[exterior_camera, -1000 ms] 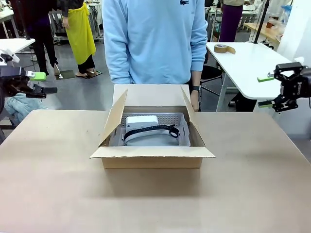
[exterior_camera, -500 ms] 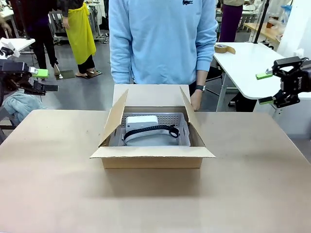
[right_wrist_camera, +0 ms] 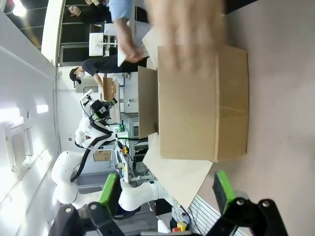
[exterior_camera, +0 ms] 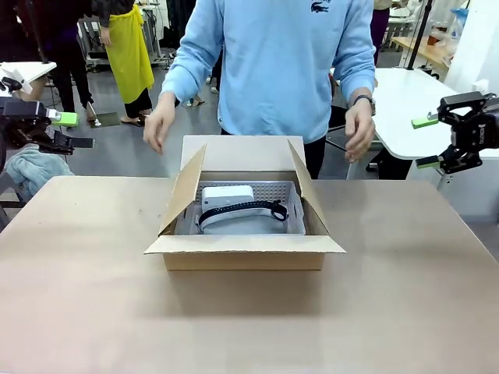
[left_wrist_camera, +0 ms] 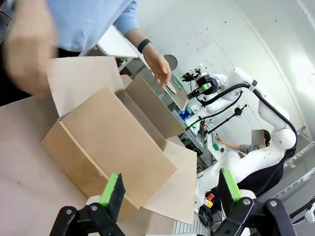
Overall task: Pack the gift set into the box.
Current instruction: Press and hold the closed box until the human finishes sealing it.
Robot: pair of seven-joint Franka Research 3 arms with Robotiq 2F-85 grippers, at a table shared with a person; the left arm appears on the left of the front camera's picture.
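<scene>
The brown cardboard box (exterior_camera: pixel 245 253) stands open in the middle of the table, all flaps spread. Inside lies the pale grey-white gift set (exterior_camera: pixel 248 206) with a dark curved line across its top. My left gripper (exterior_camera: pixel 70 131) hangs open off the table's far left edge, well away from the box (left_wrist_camera: pixel 110 142). My right gripper (exterior_camera: pixel 426 142) hangs open beyond the far right edge, also apart from the box (right_wrist_camera: pixel 202 101). The person's hands (exterior_camera: pixel 159 125) hover raised on either side of the back flap, touching nothing.
A person in a light blue sweatshirt (exterior_camera: pixel 284 54) stands right behind the box. A white side table (exterior_camera: pixel 390 101) stands at the back right. Bare tabletop (exterior_camera: pixel 249 319) spreads in front of the box and to both sides.
The person has lifted both hands out from behind the box and shifted to the right. Both grippers rose slightly a second ago and have held still since.
</scene>
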